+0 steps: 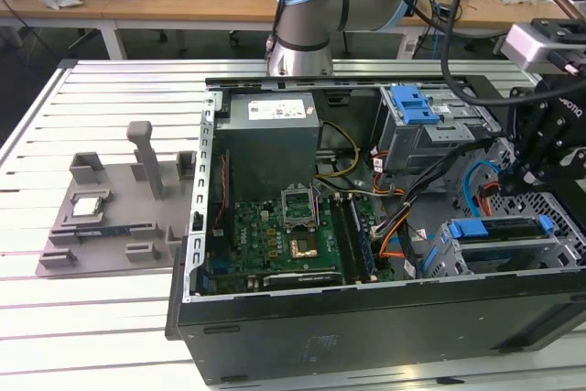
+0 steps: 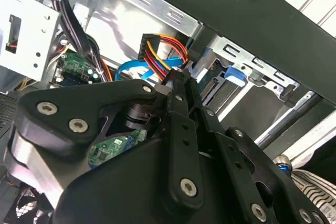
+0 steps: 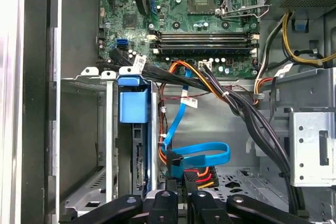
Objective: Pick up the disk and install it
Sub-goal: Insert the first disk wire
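The disk (image 1: pixel 499 231) sits in the drive cage at the front corner of the open computer case on the exterior view's right, with blue rails along its edges. In the first wrist view the disk (image 3: pixel 140 158) stands edge-on in its bay under a blue rail tab (image 3: pixel 134 106), its connector edge facing the cables. My gripper (image 1: pixel 524 169) hangs just behind that cage, inside the case. Its fingers (image 2: pixel 181 95) are nearly closed, close to a plug of coloured power wires (image 2: pixel 157 51) and a blue data cable (image 3: pixel 202 156). Most likely part of the power cable is between the fingers.
The case holds a motherboard (image 1: pixel 275 240), a grey power supply (image 1: pixel 270 130) and a second cage with a blue latch (image 1: pixel 417 103). Black cable bundles (image 3: pixel 247 114) cross beside the bay. A grey fixture tray (image 1: pixel 110 217) with a small chip (image 1: pixel 87 206) lies on the slatted table.
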`<state>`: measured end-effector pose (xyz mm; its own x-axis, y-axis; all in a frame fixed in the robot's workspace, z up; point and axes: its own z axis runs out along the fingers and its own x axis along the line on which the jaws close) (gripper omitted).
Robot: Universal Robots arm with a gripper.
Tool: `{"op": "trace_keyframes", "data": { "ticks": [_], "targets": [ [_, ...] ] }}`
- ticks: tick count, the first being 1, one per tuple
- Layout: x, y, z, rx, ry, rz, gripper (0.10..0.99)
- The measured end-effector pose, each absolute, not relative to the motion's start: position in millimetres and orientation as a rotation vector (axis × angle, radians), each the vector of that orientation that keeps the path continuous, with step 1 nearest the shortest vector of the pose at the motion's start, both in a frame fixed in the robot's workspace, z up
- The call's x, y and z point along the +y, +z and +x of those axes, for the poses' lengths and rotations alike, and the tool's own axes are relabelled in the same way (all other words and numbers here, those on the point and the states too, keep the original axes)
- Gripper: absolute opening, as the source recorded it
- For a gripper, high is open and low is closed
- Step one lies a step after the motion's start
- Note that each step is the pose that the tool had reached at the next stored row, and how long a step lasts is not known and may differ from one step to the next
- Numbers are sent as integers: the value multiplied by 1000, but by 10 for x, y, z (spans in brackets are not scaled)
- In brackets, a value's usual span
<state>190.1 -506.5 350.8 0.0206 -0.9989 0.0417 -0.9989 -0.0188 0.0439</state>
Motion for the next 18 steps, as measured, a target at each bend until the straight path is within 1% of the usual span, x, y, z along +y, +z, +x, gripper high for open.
{"op": "trace_keyframes", "data": {
  "ticks": [18],
  "targets": [
    [-5233, 3498, 1892, -2157, -1, 2200, 169]
  ]
}}
